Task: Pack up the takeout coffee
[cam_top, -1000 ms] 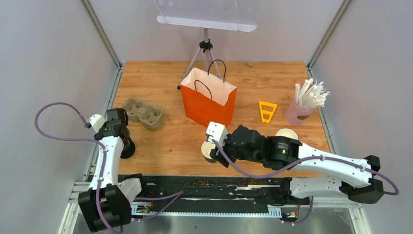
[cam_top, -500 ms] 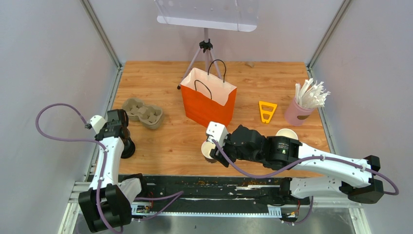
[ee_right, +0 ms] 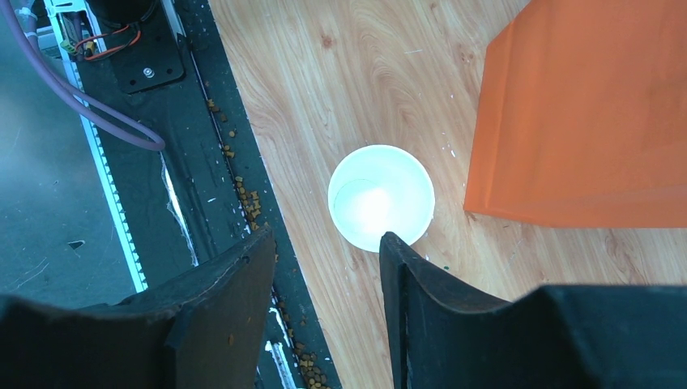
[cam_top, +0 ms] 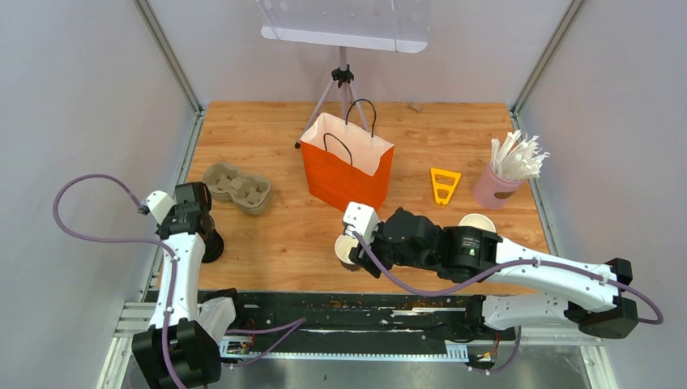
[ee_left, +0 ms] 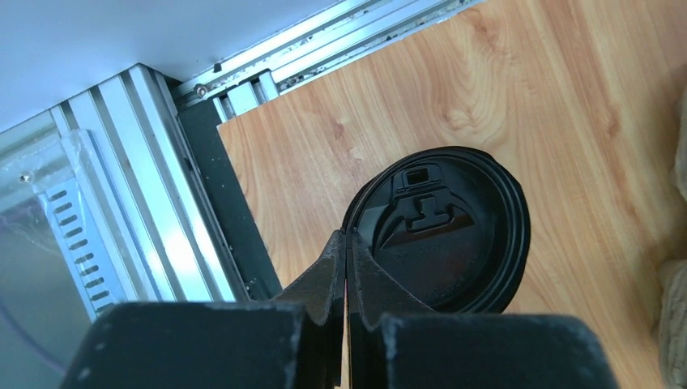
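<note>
A round black lid (ee_left: 454,235) lies by the table's left edge (cam_top: 215,248); a cup under it does not show. My left gripper (ee_left: 347,237) hangs over it, shut, its tips against the lid's near rim (cam_top: 202,229). A white paper cup (ee_right: 381,207) stands without a lid near the front edge, beside the orange paper bag (ee_right: 583,113). My right gripper (ee_right: 324,261) is open just above that cup (cam_top: 348,253), one finger over its rim. A second open white cup (cam_top: 477,222) peeks out behind the right arm. The bag (cam_top: 347,172) stands upright and open.
A brown pulp cup tray (cam_top: 237,187) sits left of the bag. At the right stand a pink cup of white straws (cam_top: 498,185) and a flat yellow triangle (cam_top: 444,185). A tripod (cam_top: 342,89) stands behind the bag. The metal rail (ee_right: 186,194) runs along the front edge.
My left gripper's jaws have closed and its arm has shifted slightly. The right arm and the cups have not moved.
</note>
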{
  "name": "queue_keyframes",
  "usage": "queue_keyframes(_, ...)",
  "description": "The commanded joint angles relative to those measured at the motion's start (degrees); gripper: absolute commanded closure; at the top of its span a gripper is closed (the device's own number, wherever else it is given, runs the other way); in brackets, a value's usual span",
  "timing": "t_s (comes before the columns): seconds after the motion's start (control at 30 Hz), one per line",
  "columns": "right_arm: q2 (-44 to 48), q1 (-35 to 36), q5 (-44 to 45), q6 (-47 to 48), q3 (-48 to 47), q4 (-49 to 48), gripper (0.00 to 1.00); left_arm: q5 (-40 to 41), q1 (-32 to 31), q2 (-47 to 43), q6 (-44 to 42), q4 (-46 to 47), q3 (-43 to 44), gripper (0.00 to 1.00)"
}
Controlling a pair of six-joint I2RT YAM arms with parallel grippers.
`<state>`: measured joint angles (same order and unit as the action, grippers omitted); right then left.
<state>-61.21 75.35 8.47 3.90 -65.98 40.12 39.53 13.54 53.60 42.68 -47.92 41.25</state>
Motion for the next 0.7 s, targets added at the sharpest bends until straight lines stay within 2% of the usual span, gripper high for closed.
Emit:
queue_keyframes(0.0,-0.3,0.4,0.3,-1.2,-1.8,-1.2,0.50,0.4,0.6,-1.4,0.2,-0.9,3.6,1.00)
queue_keyframes(0.4,-0.8,0.3,-1.1,-3.5,-0.9,-4.4,0.50,-7.8,0.6,-7.0,-0.2,-4.1,8.1,1.00)
queue_keyframes(0.57,-1.9,0.4,1.3,-5.2,-1.1,-6.4,0.49,-15.2,0.6,-10.3,-2.8,-4.7,11.0,1.00)
queue_keyframes(0.67,-1.2,0.4,3.8,-5.9,-0.3,-9.5,0.46,-21.8,0.6,-10.4,-4.3,-6.2,13.4,1.00)
